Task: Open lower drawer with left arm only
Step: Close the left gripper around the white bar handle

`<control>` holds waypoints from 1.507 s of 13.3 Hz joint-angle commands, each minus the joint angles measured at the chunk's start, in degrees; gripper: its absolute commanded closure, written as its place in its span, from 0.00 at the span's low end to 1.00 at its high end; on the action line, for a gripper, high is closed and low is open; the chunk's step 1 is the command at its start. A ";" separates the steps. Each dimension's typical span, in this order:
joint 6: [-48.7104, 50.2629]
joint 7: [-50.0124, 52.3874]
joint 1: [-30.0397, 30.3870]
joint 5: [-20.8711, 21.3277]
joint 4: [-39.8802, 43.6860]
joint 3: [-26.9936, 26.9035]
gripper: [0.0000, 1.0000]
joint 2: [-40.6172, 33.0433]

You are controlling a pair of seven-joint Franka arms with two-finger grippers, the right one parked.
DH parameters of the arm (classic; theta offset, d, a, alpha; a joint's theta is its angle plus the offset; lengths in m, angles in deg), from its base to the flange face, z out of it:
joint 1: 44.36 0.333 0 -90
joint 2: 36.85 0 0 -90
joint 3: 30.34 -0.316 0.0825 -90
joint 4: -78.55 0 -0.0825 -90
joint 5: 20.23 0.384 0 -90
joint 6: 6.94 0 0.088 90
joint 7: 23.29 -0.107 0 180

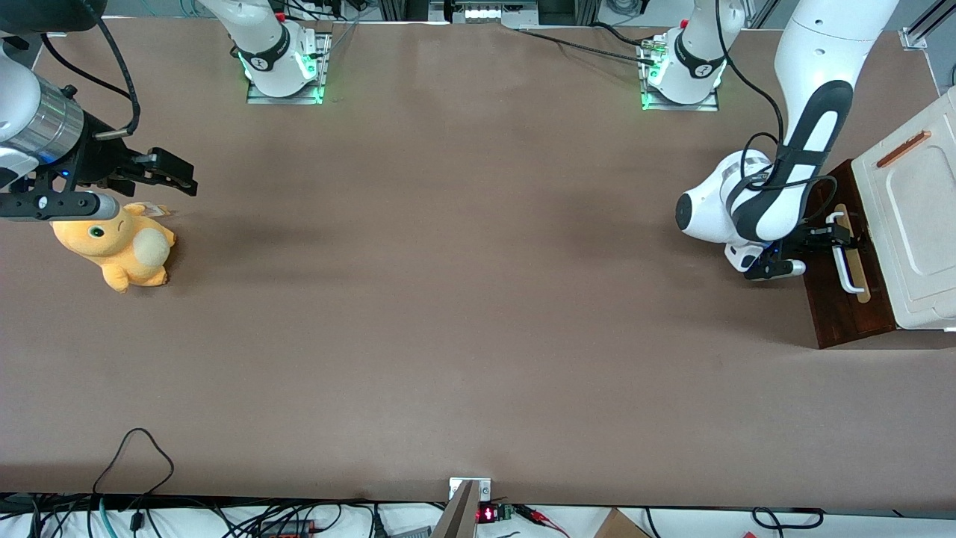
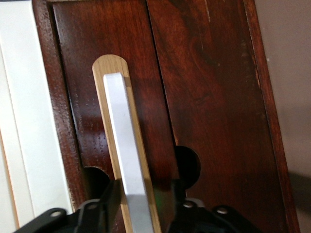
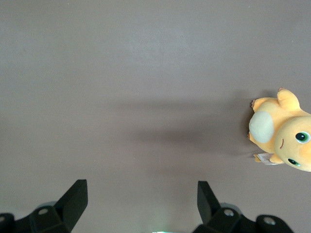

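A brown desk (image 1: pixel 448 299) carries one yellow plush toy (image 1: pixel 119 246) toward the parked arm's end and one cabinet toward the working arm's end. On the left side of that cabinet is the dark reddish-brown front of the lower drawer (image 1: pixel 840 306), which bears one white loop handle (image 1: pixel 844 258) mounted on one pale wood strip (image 1: pixel 860 288). The left arm (image 1: pixel 792 164) reaches down to the handle's farther end, where its black tool (image 1: pixel 821 237) sits spread, one finger (image 2: pixel 109 201) on each side of the white bar, the wrist view showing a sliver of gap on either side. Above the drawer lies one cream-white panel (image 1: pixel 915 224) with one slim orange-brown handle (image 1: pixel 904 149). Farthest back stand two arm bases, the working arm's base (image 1: pixel 683 71) lit green.
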 commanded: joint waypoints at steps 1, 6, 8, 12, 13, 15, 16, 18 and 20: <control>-0.92 0.65 0.28 2.05 0.79 -0.01 0.61 0.82; -1.02 0.56 0.28 2.05 0.70 -0.10 0.93 0.82; -1.02 0.56 0.28 2.05 0.61 -0.10 1.00 0.82; -0.49 0.39 -0.51 2.05 0.52 -0.10 1.00 0.82; -0.14 0.21 -1.38 2.05 0.26 -0.01 1.00 0.82; 1.61 -0.58 -3.32 2.05 0.35 0.25 1.00 0.99; 2.58 -1.54 -3.67 2.05 0.43 0.60 1.00 0.99; 4.16 -2.51 -4.55 2.05 0.52 1.39 1.00 0.99; 6.09 -2.60 -4.73 1.88 0.61 3.23 1.00 0.90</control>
